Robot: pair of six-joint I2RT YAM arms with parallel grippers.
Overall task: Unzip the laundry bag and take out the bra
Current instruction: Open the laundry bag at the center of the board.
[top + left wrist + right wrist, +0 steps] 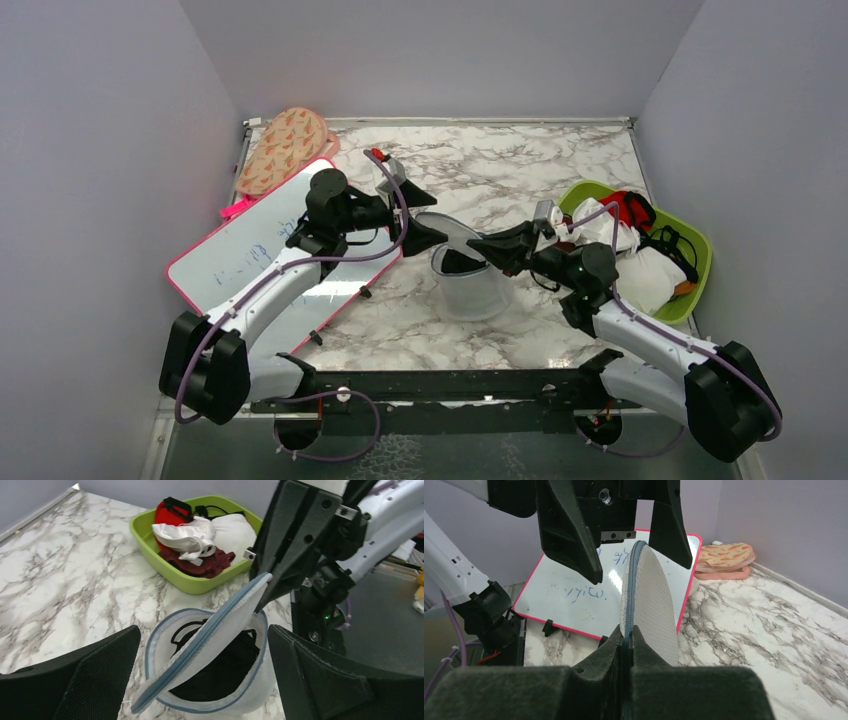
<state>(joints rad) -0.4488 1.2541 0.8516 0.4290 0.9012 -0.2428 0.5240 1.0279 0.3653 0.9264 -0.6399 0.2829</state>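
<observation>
Pinched tight, the right jaws hold the laundry bag [470, 292] on the table [520, 170] by its floppy mesh lid [651, 605]; the left jaws gape around the lid's free edge, with the soft, light bra [220, 675] bunched inside, likely easiest pinched at a fold.

White arms [268, 292] (purple cables [403, 215]), black joints [327, 190]

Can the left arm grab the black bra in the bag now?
No. The right gripper pinches the lid flap and holds it up, so the laundry bag is open and the bra shows inside. The left gripper hangs open just above it, but the slanting flap is between its jaws.
</observation>
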